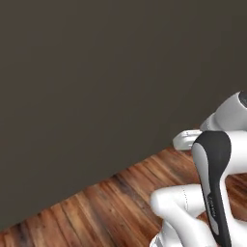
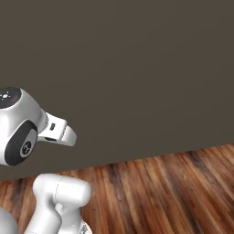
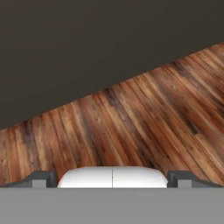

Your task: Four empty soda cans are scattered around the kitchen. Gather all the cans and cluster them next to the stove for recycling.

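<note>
The soda cans and the stove are out of view. In the hand view my gripper is closed, its two white finger pads meeting with nothing between them. It points down at a slant toward the wooden floor where it meets a dark wall. My white arm is folded close over the base, and its elbow is at the left of the right base view.
A plain dark brown wall stands close ahead and spans both base views. Reddish wooden floor planks run along its foot. Nothing lies on the stretch of floor in view.
</note>
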Robot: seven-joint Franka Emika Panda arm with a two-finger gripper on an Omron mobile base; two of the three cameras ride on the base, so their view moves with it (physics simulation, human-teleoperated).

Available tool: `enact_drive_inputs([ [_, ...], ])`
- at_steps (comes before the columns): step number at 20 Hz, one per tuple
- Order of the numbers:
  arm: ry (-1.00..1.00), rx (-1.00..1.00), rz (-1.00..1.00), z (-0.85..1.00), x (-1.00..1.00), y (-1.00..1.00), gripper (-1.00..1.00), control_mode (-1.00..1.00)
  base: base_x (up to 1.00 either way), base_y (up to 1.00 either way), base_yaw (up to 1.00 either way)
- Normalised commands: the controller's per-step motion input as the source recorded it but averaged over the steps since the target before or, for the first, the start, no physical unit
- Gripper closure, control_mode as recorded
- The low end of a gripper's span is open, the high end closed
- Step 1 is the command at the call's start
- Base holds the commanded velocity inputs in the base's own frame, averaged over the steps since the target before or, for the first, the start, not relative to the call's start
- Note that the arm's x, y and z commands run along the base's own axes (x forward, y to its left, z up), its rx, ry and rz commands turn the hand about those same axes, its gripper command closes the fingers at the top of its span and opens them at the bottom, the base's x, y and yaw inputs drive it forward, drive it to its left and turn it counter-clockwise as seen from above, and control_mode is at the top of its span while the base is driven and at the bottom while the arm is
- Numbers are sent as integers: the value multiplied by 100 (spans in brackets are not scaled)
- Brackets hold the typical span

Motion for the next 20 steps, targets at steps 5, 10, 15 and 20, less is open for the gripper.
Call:
enact_drive_inputs([
  [5,0,0,0,0,0,0,-100,100,0,-15,-46],
  [10,0,0,0,0,0,0,-100,100,34,-19,-32],
  [15,0,0,0,0,0,0,-100,100,66,-24,-20],
  [20,0,0,0,0,0,0,-100,100,75,-25,-16],
])
